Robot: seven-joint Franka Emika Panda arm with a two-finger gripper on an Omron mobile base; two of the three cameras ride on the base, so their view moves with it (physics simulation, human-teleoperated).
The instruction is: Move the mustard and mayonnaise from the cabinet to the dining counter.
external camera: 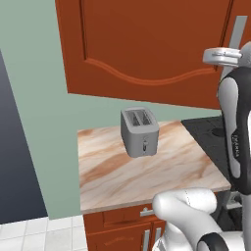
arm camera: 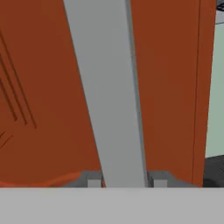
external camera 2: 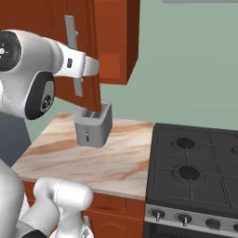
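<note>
Claw [arm camera: 124, 181] set astride grey handle [arm camera: 107, 92] of cabinet [external camera: 142, 44], fingertips either side; closure cannot be told. Handle rigid, smooth; mid-bar hold advised. Mustard, mayonnaise presumably behind shut door.

Beige marble tabletop [external camera: 122, 171] with brown veins, below tool; grey toaster [external camera: 139, 132] upright on it, toward wall; stove [external camera 2: 195, 172] adjoining.

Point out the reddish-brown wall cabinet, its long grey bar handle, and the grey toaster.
Reddish-brown wooden wall cabinet [external camera: 147, 44]: left base view, on the arched door panel.
Long grey bar handle [arm camera: 109, 96]: hand view, mid-bar, between the finger tips.
Grey two-slot toaster [external camera 2: 94, 124]: right base view, on its front side.
</note>
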